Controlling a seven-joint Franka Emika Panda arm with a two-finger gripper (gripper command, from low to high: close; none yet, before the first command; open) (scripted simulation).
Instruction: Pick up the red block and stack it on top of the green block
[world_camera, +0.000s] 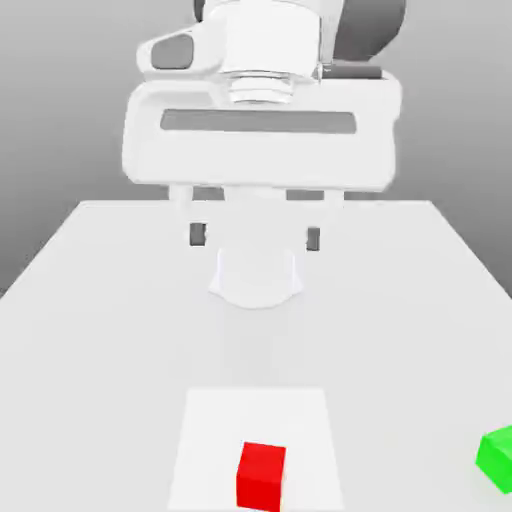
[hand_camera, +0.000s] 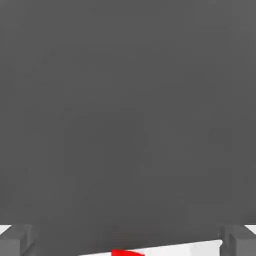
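Gripper (world_camera: 255, 237) hangs above the white table (world_camera: 90, 330), fingers spread wide apart, nothing between them. Red block (world_camera: 262, 476) sits on the table on a brighter white patch (world_camera: 205, 440), near the front edge, well clear of the gripper. Green block (world_camera: 498, 458) rests on the table toward the exterior view's right, apart from the red block. In the hand view a sliver of red block (hand_camera: 127, 253) shows between the fingertips (hand_camera: 15, 241).

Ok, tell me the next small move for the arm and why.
Probably bring the gripper toward the red block and lower over it. The fingers stand wide apart and hold nothing, well above the table, while the red block sits nearer the camera and the green block lies apart on the exterior view's right.
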